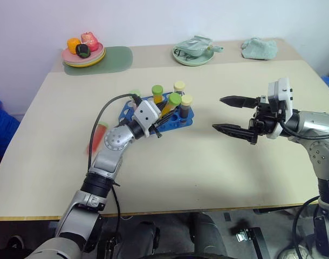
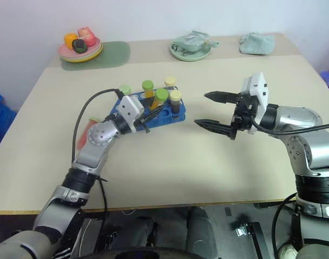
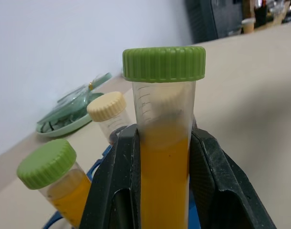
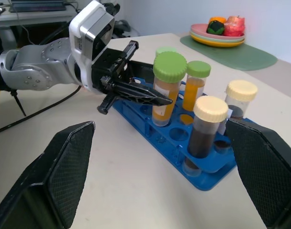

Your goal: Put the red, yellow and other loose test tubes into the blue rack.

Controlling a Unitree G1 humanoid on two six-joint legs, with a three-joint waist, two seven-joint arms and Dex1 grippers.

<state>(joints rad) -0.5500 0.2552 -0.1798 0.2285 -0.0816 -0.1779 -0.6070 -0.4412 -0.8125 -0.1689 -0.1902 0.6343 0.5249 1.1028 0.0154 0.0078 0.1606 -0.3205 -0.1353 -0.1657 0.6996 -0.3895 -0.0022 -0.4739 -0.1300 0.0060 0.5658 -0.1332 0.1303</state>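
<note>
The blue rack lies at the table's middle. My left gripper is shut on a yellow test tube with a green cap, its fingers clamping both sides. The tube leans slightly with its lower end still above the rack. Standing in the rack are another yellow tube and two dark tubes with pale-yellow caps. A further green cap shows at the rack's far left. A red tube lies on the table left of my left arm. My right gripper hovers open to the right of the rack, empty.
A plate of toy fruit sits on a green mat at the back left. A green plate with a crumpled item is at the back middle, and a teal cloth at the back right. A blue crate stands off the table's left.
</note>
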